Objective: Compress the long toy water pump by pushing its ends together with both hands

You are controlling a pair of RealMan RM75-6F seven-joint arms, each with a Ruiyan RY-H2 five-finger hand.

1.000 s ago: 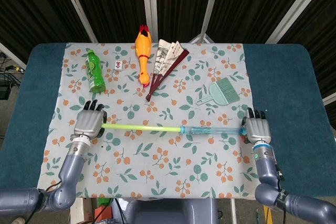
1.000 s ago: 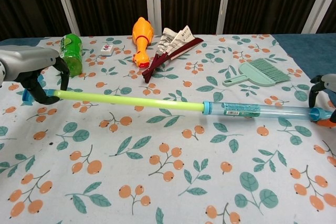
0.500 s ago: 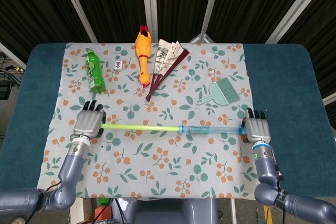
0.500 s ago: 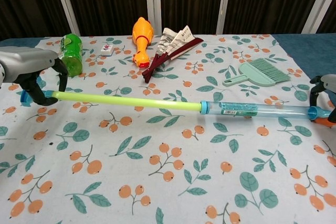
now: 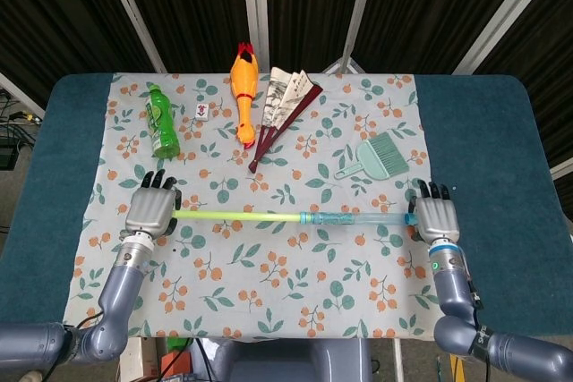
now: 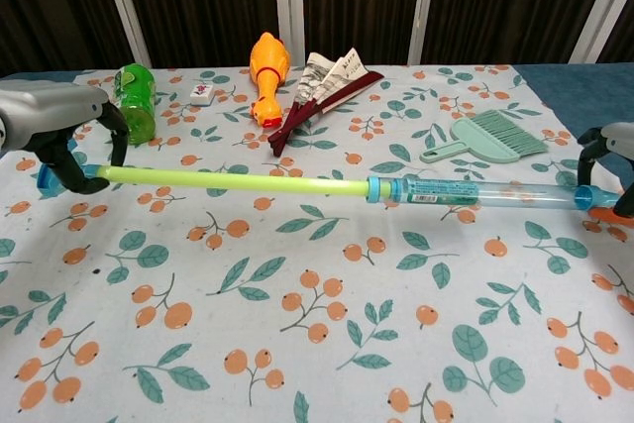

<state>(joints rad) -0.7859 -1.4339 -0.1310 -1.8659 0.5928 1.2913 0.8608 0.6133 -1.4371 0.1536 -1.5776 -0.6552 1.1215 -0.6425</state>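
Between both hands (image 5: 152, 210) (image 5: 436, 217), the pump (image 5: 295, 217)

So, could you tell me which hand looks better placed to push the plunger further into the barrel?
Probably the left hand: it holds the end of the yellow rod, which is mostly still out of the clear barrel. The right hand braces the barrel's far end.

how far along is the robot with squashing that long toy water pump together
Done: both ends are gripped, the left hand on the rod end and the right hand on the tube end of the water pump. In hand: the push has only begun; the tube's collar has crept slightly leftward since a second ago. Left: most of the yellow-green rod is exposed and has to slide into the clear tube.
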